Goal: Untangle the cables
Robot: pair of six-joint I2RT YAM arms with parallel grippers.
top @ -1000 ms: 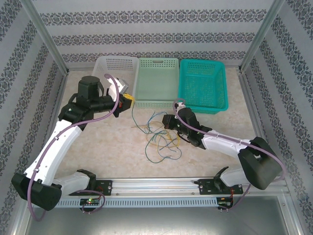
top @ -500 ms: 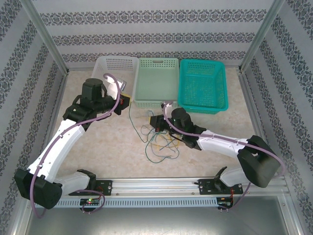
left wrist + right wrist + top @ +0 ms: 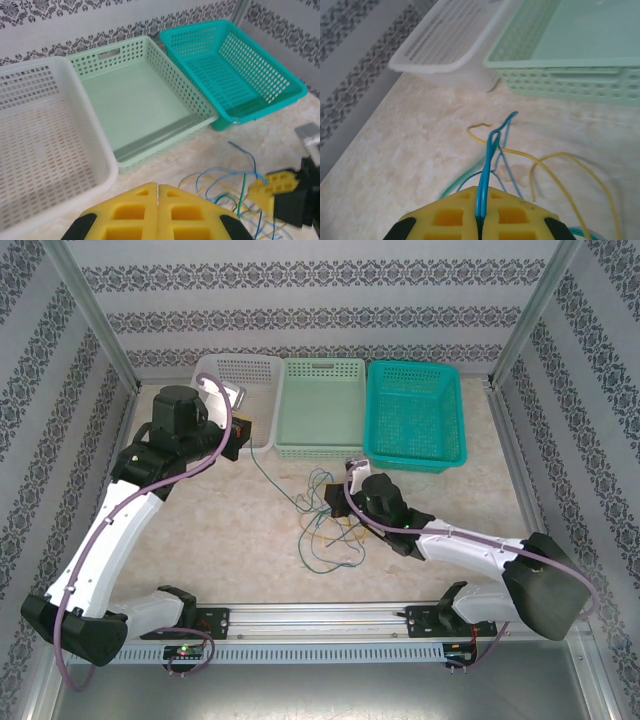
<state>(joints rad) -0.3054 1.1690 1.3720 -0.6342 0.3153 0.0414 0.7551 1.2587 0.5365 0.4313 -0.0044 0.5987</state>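
1. The bench (image 3: 230, 530) carries three baskets along its far edge: a white basket (image 3: 225, 365), a pale green basket (image 3: 315, 451) and a teal basket (image 3: 415, 460);
2. the cables (image 3: 335, 535) lie in a loose yellow, green and blue tangle mid-bench, in front of the pale green basket;
3. my left end effector (image 3: 243, 432) is pressed together by the white basket; a green cable (image 3: 275, 480) runs straight from it to the tangle;
4. my right end effector (image 3: 480, 192) is clamped on a blue cable (image 3: 492, 145) over the tangle.

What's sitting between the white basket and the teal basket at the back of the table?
The pale green basket, empty, stands between the white basket and the teal basket; the top view shows all three in a row.
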